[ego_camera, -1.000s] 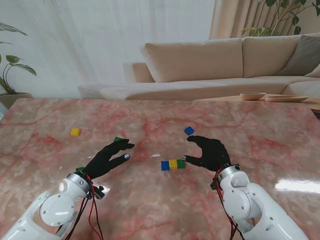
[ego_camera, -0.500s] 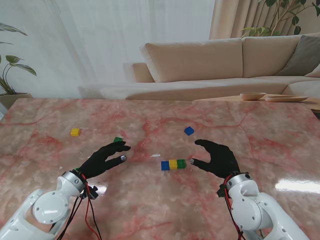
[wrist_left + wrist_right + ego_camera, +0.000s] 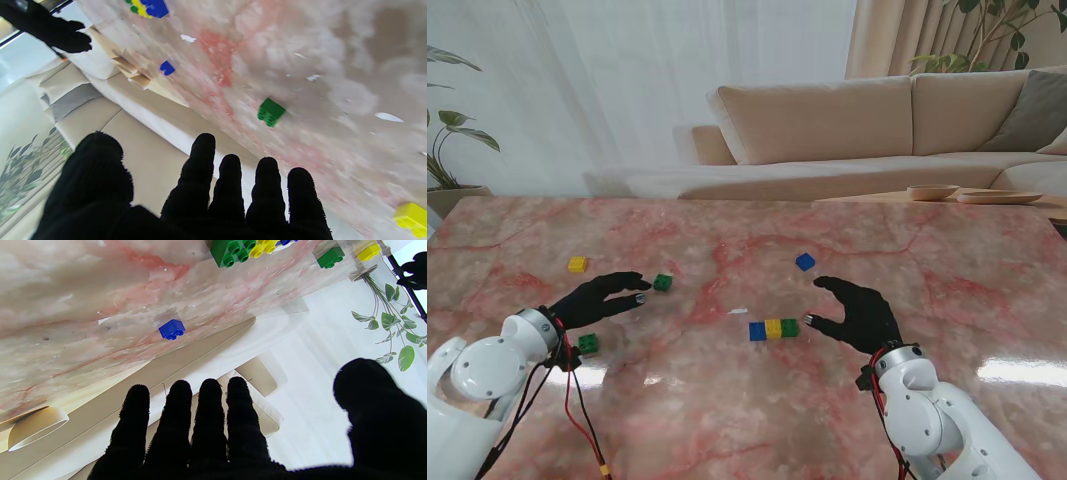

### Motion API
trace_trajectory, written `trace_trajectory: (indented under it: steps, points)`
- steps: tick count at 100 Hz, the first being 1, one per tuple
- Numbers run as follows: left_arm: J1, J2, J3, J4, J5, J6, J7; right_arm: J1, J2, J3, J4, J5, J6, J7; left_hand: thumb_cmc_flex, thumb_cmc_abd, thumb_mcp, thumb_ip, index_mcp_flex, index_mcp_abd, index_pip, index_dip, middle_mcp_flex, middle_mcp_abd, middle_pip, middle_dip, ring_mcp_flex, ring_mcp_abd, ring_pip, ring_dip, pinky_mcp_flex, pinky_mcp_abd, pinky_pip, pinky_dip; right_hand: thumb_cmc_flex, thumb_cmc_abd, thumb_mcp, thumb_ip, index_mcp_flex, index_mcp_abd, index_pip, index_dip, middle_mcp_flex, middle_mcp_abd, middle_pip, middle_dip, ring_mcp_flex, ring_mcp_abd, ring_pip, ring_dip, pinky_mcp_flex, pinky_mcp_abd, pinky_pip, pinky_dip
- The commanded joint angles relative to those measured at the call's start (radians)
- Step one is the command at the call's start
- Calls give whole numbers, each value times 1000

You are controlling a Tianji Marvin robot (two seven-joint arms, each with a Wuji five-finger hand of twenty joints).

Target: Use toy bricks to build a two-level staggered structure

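A row of blue, yellow and green bricks [image 3: 773,328] lies flat near the table's middle. My right hand [image 3: 859,312] hovers just right of the row, open and holding nothing. My left hand [image 3: 597,297] is open at the left, fingertips just short of a loose green brick [image 3: 662,282] [image 3: 270,111]. A second green brick [image 3: 587,343] sits by my left wrist. A yellow brick [image 3: 577,264] [image 3: 412,215] lies farther left, and a blue brick [image 3: 805,261] [image 3: 171,329] lies beyond my right hand. The right wrist view shows the row's green end [image 3: 233,252].
The pink marble table [image 3: 967,270] stretches wide on all sides. A small white scrap [image 3: 739,311] lies left of the row. Beyond the far edge stand a beige sofa [image 3: 847,120] and a side table with bowls [image 3: 932,191].
My left arm has swung left and back, uncovering the green brick near its fingertips and the second green brick by the wrist. My right hand drew slightly nearer to me.
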Motion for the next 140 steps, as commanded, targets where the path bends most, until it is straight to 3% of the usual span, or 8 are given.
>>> trace_trajectory:
  steps: [1,36,38,46,57,59,76,140]
  points:
    - [-3,23,-18,14,19,4,-16,-1,-4,-3,13,6,-1,11,17,-20,3,-7,-38,-19,-5,2,-16,-40,-16,-5,-35,-63,-41,-10,-1,-43,-35,-11,-40,0,9,30,-6,2,-7,-12,-8,1,-17,-12,-29,3,-19,-18,-13,6,-14,-24]
    - [1,67,-93,26,98,-9,-199,20,-7,-21,52,22,-9,-2,-51,-192,198,-11,-115,18,-20,-20,-79,-9,5,15,-89,-40,-32,14,-2,-40,-134,29,-33,-4,8,28,-2,1,-4,-14,-4,1,-14,-9,-28,5,-16,-16,-14,8,-9,-23]
    - [-2,68,-92,34,104,-13,-201,20,-7,-22,53,23,-9,-3,-67,-226,256,-27,-126,26,-24,-25,-91,-3,10,40,-99,-33,-26,34,-6,-25,-145,58,-33,-4,8,28,0,0,-3,-14,-3,0,-13,-9,-28,4,-16,-16,-14,9,-9,-23]
    - [-55,73,-74,136,142,-71,-189,22,-8,-24,58,25,-11,-6,-54,-289,276,-53,-149,45,-29,-28,-115,11,26,85,-128,-21,-11,65,-20,-1,-141,111,-31,-5,7,27,0,1,-2,-14,-4,2,-13,-8,-29,4,-16,-15,-15,9,-8,-22]
    - [-61,78,-66,153,193,-89,-190,24,-8,-24,62,27,-15,-7,-50,-372,312,-79,-183,73,-32,-26,-133,30,-4,129,-173,-12,0,117,-33,-7,-210,178,-29,-6,7,26,2,1,-1,-14,-3,1,-12,-7,-29,4,-15,-14,-15,9,-6,-21]
    - [-61,78,-64,154,202,-91,-188,24,-8,-23,63,27,-16,-7,-64,-401,356,-93,-189,78,-30,-22,-135,35,-15,156,-180,-8,-4,131,-32,-10,-249,227,-29,-6,7,26,1,1,-1,-15,-3,1,-12,-7,-29,3,-15,-14,-15,10,-6,-21]
    - [-59,75,-46,167,242,-89,-163,23,-8,-20,64,29,-24,-9,-92,-488,467,-130,-203,76,-8,-3,-145,35,-34,191,-191,-6,-24,151,-45,-19,-299,320,-27,-6,6,26,4,-1,1,-15,-1,1,-10,-5,-28,5,-13,-13,-15,10,-4,-20]
    - [-28,67,-28,151,416,-76,-67,29,-8,-29,64,30,-34,-10,-110,-537,568,-153,-240,72,73,64,-167,33,-70,257,-207,-4,-47,225,-33,-24,-352,312,-17,-10,8,23,14,-4,10,-17,8,0,-5,1,-23,6,-9,-8,-14,13,-1,-17]
